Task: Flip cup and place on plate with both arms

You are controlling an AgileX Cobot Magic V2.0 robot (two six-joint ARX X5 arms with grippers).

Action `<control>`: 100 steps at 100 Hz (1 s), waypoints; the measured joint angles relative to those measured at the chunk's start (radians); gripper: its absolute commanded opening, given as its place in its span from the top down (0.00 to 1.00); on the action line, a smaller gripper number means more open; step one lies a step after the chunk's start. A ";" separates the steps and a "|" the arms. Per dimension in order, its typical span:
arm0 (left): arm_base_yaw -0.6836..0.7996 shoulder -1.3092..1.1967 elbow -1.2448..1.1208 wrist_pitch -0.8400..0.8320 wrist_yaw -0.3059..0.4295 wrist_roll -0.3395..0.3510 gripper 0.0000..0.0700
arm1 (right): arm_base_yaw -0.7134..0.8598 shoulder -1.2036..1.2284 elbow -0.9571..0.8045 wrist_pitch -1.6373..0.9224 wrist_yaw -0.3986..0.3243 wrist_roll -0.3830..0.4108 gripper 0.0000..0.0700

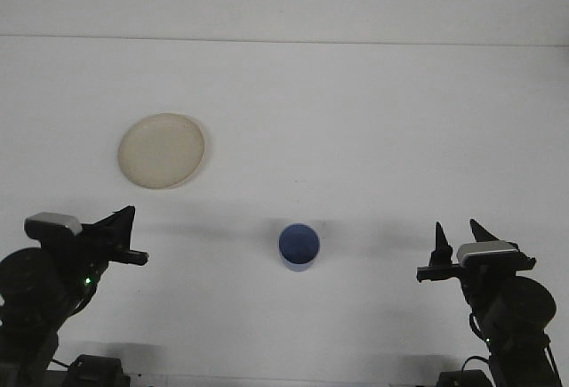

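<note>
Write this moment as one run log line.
left gripper: empty, away from cup | right gripper: open, empty | cup: on table | plate: bare

Both arms run off the bottom edge, so you only get their upper parts. The left arm's body is also clipped by the left edge, and it's mostly a dark blob with little detail. The left gripper (124, 231) is seen side-on, its fingers overlapping into one black wedge, so no idea if there's a gap between them. The blue cup (299, 246) is shot from nearly straight above; I think that's the open mouth facing up, but honestly it's too small and flat-looking to be sure. The table (373, 138) is cropped on both sides.
</note>
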 measured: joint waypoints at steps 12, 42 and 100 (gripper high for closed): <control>0.000 0.140 0.116 -0.147 0.006 0.021 0.98 | 0.000 0.000 0.000 0.000 0.000 0.000 0.42; 0.000 0.326 0.228 -0.318 0.006 0.114 0.98 | 0.000 0.000 0.000 0.000 0.000 0.000 0.42; 0.000 0.330 0.229 -0.309 0.006 0.117 0.34 | 0.000 0.000 0.000 0.000 0.000 0.000 0.42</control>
